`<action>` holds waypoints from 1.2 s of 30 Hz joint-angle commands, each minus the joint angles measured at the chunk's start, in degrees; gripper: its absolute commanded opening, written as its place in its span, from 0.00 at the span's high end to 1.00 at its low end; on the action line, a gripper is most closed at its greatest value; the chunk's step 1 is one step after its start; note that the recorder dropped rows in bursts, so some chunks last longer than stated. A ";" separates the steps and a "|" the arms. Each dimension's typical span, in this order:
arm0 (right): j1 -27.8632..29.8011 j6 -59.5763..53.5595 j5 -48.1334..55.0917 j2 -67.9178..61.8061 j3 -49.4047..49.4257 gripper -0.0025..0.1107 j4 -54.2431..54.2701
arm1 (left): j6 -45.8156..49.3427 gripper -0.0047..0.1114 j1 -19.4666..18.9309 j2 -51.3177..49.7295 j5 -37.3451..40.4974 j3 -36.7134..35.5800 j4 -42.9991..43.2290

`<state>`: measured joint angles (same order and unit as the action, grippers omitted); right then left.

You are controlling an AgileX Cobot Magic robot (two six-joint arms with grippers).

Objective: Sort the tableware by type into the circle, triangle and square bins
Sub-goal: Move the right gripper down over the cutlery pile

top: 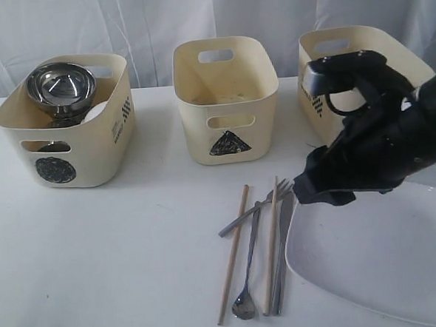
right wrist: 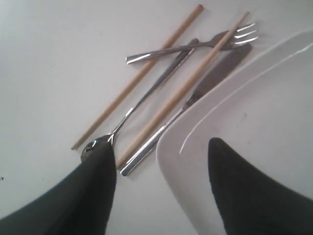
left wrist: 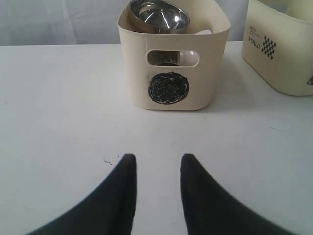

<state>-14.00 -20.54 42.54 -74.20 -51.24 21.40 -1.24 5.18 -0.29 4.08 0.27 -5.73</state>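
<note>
1. White tabletop (top: 99, 274) with a pale curtain (top: 120, 21) behind; noted three cream bins in a row on it, the triangle bin (top: 228, 118) in the middle.
2. Found the circle bin (top: 70, 161) to the left of the triangle bin and well apart from it. Saw a steel bowl (top: 60, 86) sitting highest inside, tilted, with a white bowl (top: 95, 112) showing just beside it. Could not make out what lay beneath them.
3. Found the square bin (top: 321, 124) to the right of the triangle bin, partly hidden by the right arm; could not see into it.
4. Located the cutlery on the table in front of the triangle bin, slightly to its right: two wooden chopsticks (top: 233, 253), a spoon (top: 248, 273), a fork (top: 254, 209) and a knife (top: 284, 248) in a loose bundle. Saw the fork lying slantwise across the spoon's handle and one chopstick.
5. Placed the white square plate (top: 380, 265) in front of the triangle bin and further right, with the knife just beside its edge.
6. Saw the right gripper (right wrist: 160, 144) hovering over that plate edge, in front and to the right of the triangle bin; jaws part open, grasping nothing, one finger above the spoon's bowl and the other above the plate.
7. Caught the left gripper (left wrist: 156, 157) only in its own wrist view, above bare table facing the circle bin; jaws parted by a narrow gap, with nothing between them.
</note>
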 commanded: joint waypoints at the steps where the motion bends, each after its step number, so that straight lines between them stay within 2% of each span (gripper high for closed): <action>1: -3.07 0.12 -0.54 -4.83 -3.58 0.50 -2.30 | -0.09 0.65 0.16 0.29 0.21 -0.27 0.01; 4: -5.60 4.34 -0.30 -9.10 -6.70 0.50 -6.31 | -0.09 0.65 0.16 0.29 0.21 -0.27 0.01; 8: -8.49 7.81 3.02 -15.49 -12.28 0.50 -17.06 | -0.09 0.65 0.16 0.29 0.21 -0.27 0.01; 13: -11.89 3.92 10.58 -22.97 -18.55 0.50 -25.81 | -0.09 0.65 0.16 0.29 0.21 -0.27 0.01; 16: -13.47 -3.40 10.59 -25.58 -19.98 0.50 -26.48 | -0.09 0.65 0.16 0.29 0.21 -0.27 0.01; 23: -16.77 -13.93 0.91 -27.61 -20.09 0.50 -26.48 | -0.09 0.65 0.16 0.29 0.21 -0.27 0.01; 36: -17.37 -14.31 -0.37 -30.97 -20.09 0.50 -27.85 | -0.09 0.65 0.16 0.29 0.21 -0.27 0.01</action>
<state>-31.33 -34.15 43.17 -104.98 -71.17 -5.26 -1.24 5.18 -0.29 4.08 0.27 -5.73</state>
